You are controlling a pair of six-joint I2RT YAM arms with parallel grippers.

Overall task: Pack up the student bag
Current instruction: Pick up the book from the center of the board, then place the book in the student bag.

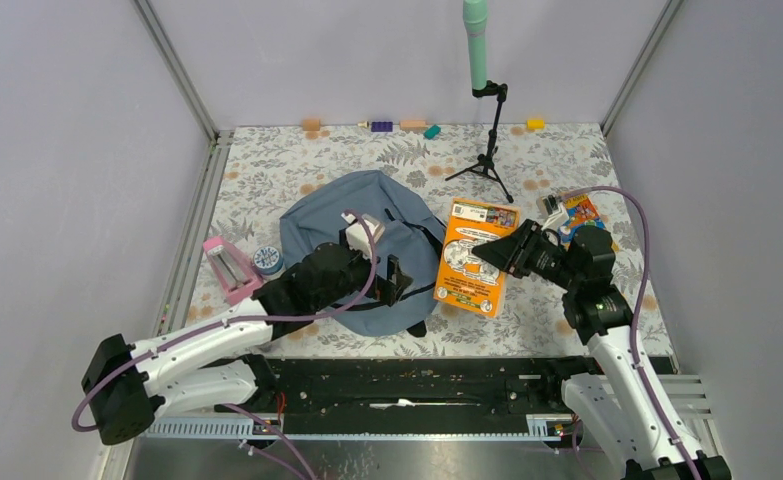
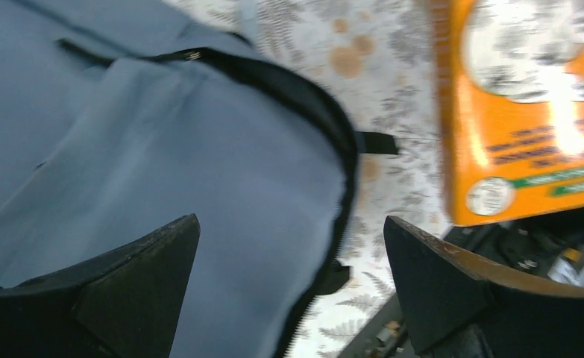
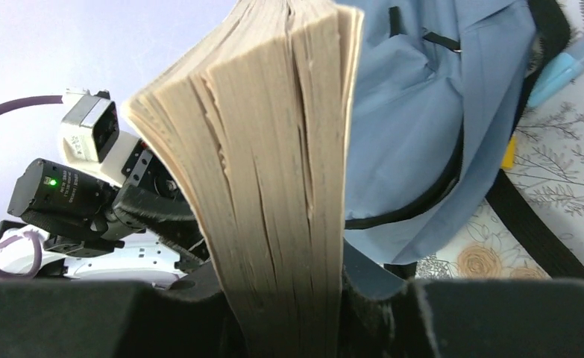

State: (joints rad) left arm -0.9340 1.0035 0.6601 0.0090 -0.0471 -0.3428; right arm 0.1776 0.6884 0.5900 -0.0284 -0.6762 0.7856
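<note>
currently: book gripped, bag mouth not yet held

**step in hand**
the student bag (image 1: pixel 352 215) lies flat at the middle of the worktop (image 1: pixel 567 160). the orange book (image 1: pixel 472 270) is held in the air just beside the bag's right edge. the right hand (image 1: pixel 492 252) is closed on the book; the right wrist view shows the page block clamped between its fingers, with the pages fanning out above the grip. the left hand (image 1: pixel 395 278) has its jaws wide apart and holds nothing. it hangs over the right side of the bag, close above the black zipper (image 2: pixel 333 134) that follows that edge. the views do not show whether the zipper is undone. judged from this layout, the step is loading the book into the bag, and packing appears to be at an early stage.

**next move: requirements**
- the left hand should pinch the upper fabric layer next to the zipper and lift it so that a mouth forms.
- the right hand should keep the book clear of the worktop and lead it into the gap by a narrow edge.
- the fabric is soft and will likely collapse if released early.
- the book is held at one edge only, so expect it to sag.

**items remaining**
a pink case (image 1: pixel 229 268) and a small round object (image 1: pixel 267 260) lie left of the bag. a colourful booklet (image 1: pixel 579 212) lies beyond the right arm.
</note>
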